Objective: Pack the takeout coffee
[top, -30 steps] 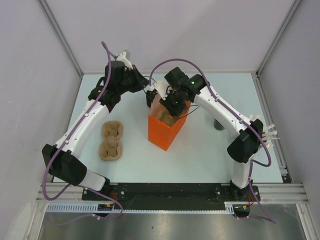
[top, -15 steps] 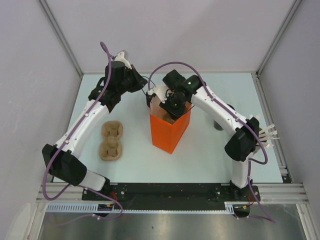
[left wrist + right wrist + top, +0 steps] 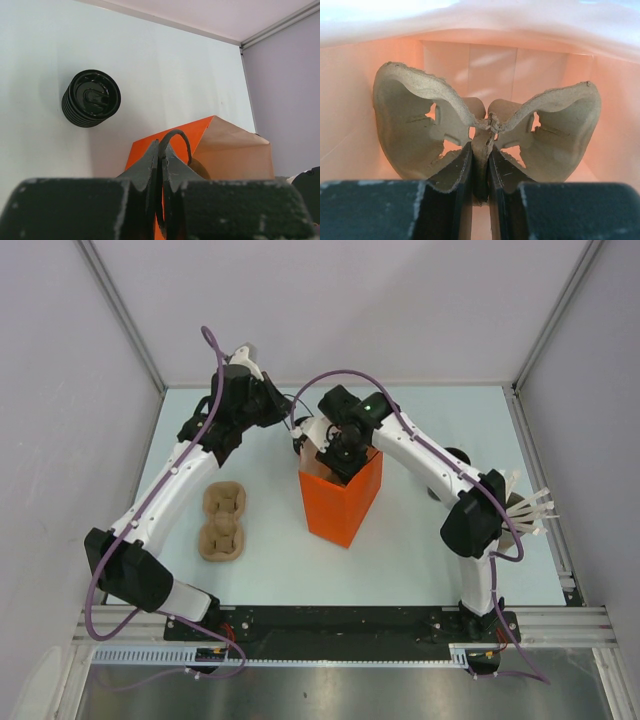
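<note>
Spare pulp tray: on surface, near left.
Orange bag: upright, centre.
Right tool: clamped on centre ridge of second pulp tray, inside the bag.
Left tool: pinching handle cord of the bag.
Takeout coffee: lidded, on the surface beyond the bag, apart from it.

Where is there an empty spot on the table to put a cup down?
The biggest bare stretch of table lies between the orange bag and the arms' bases, right of the pulp tray. It is crowded at the bag's mouth, where the left gripper and right gripper meet.
</note>
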`<state>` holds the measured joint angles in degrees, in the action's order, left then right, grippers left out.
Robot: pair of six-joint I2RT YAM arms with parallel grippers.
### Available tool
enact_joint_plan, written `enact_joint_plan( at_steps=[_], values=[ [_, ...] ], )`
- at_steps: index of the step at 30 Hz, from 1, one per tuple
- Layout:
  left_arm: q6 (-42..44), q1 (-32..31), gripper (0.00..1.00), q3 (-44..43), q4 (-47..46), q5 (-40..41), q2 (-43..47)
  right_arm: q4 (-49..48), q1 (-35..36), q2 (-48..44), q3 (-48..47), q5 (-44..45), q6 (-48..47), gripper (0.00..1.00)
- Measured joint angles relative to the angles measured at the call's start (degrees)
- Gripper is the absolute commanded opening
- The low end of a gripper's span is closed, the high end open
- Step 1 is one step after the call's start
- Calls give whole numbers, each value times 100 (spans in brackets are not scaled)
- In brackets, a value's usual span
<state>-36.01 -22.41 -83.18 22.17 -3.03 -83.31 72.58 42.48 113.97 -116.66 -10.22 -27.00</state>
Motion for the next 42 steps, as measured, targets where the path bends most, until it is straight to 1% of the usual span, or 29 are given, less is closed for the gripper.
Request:
enact_joint_plan(
  at_steps=[15,18,22,30,33,37,41,42],
  values=[
    [-7,0,6,90,-28,-24,61,26,131,4,-7,101,-17,22],
    [-11,0,6,92,-28,-33,72,26,131,4,-7,118,-28,26],
    [-17,0,6,92,-28,-37,90,24,131,4,-7,164,-33,36],
    [-52,0,6,92,-31,-63,92,50,131,4,-7,188,-90,46],
    [-59,0,6,92,-31,-68,92,52,131,4,-7,190,-107,52],
    [-63,0,6,92,-31,-79,94,59,131,4,-7,203,-114,56],
    [-66,0,6,92,-31,-96,94,63,131,4,-7,203,-116,63],
    [-66,0,6,92,-31,-114,94,66,131,4,-9,203,-116,67]
  ],
)
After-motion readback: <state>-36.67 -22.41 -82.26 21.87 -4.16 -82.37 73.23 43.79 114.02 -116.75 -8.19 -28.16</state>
